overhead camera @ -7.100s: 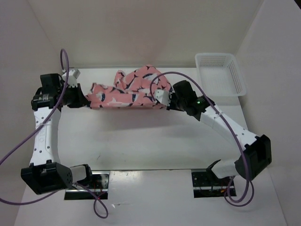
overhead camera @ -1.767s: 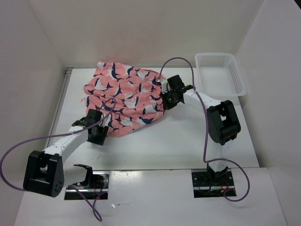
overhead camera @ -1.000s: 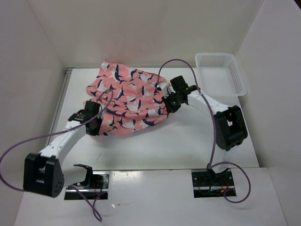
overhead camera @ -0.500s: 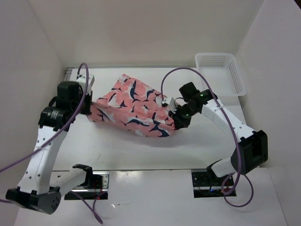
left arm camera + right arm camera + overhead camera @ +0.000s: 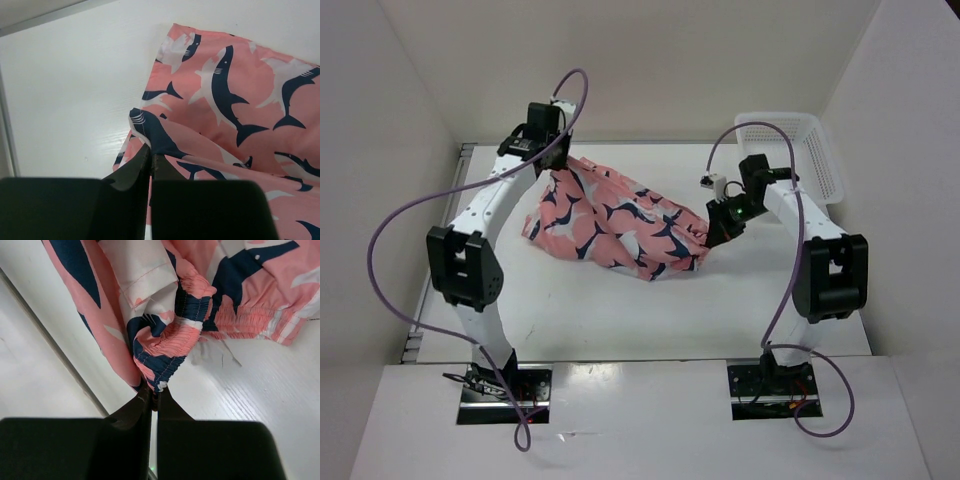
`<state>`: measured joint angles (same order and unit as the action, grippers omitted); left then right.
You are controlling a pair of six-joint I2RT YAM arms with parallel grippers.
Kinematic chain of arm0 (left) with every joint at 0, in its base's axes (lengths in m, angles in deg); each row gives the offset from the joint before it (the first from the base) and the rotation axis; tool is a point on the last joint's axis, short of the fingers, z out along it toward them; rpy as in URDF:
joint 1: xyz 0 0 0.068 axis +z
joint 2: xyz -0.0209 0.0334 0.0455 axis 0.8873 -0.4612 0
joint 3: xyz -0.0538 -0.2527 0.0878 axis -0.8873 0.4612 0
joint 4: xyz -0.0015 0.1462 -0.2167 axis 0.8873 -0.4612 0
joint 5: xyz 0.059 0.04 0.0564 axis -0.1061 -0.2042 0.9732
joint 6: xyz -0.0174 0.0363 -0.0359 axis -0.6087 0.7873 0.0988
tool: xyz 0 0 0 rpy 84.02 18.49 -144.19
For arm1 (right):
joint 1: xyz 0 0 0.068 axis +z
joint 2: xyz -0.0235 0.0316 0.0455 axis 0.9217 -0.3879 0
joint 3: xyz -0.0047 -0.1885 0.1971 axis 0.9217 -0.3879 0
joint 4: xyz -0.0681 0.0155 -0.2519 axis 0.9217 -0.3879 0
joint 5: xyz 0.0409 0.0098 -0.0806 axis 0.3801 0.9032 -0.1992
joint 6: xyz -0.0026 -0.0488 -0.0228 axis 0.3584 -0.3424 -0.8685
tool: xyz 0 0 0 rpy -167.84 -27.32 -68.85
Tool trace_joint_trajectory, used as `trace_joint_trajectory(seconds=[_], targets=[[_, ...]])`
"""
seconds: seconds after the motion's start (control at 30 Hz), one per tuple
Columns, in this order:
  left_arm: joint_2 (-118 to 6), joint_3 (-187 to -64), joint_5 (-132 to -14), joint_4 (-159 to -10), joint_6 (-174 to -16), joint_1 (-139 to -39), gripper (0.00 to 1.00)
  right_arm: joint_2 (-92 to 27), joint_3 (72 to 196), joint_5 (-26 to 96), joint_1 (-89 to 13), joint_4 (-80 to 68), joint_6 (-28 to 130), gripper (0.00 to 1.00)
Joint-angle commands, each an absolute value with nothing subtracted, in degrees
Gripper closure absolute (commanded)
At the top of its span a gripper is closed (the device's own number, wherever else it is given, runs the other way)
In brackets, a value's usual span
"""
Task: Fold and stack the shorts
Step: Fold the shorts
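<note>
Judging by how the shorts (image 5: 620, 225) lie, rumpled and slack, the folding is at an early stage: no clean fold shows and nothing is stacked yet. The salmon cloth, printed with navy and white sharks, stretches creased across the middle of the worktop (image 5: 620, 320). It runs between the left tool (image 5: 150, 149), pressed together on a hem corner at the far-left end, and the right tool (image 5: 154, 391), pinching the gathered elastic waistband at the right end.

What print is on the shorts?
The shorts are salmon pink with navy-and-white sharks all over; clearest in the left wrist view.
</note>
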<state>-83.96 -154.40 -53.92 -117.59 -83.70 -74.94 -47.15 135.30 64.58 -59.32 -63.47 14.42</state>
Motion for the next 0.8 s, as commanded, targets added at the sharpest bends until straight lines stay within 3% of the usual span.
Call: trace_joint_trajectory(seconds=[0.0, 0.6, 0.67, 0.7, 0.73, 0.77], targets=[[-89.54, -162.47, -49.9, -112.23, -83.47, -74.05, 1.0, -50.47, 139.68, 68.28, -62.42, -62.44, 20.1, 1.0], [-111.7, -183.2, -50.42, -105.73, -83.47, -78.09, 0.96, -57.25, 139.43, 66.89, -70.16, -51.98, 34.78, 1.0], [-117.3, -188.73, -50.42, -107.3, -83.47, -78.09, 0.83, -57.77, 139.95, 63.11, -71.56, -50.13, 37.15, 0.56], [-119.69, -192.41, -51.03, -110.7, -83.47, -78.7, 0.73, -57.77, 140.65, 61.79, -71.57, -48.91, 38.21, 0.4], [-122.41, -202.28, -51.04, -113.09, -83.47, -78.71, 0.64, -57.16, 142.66, 59.52, -71.57, -48.9, 38.22, 0.13], [-128.71, -208.82, -50.52, -116.07, -83.47, -78.71, 0.53, -56.55, 143.73, 58.89, -71.57, -48.29, 38.22, 0.07]])
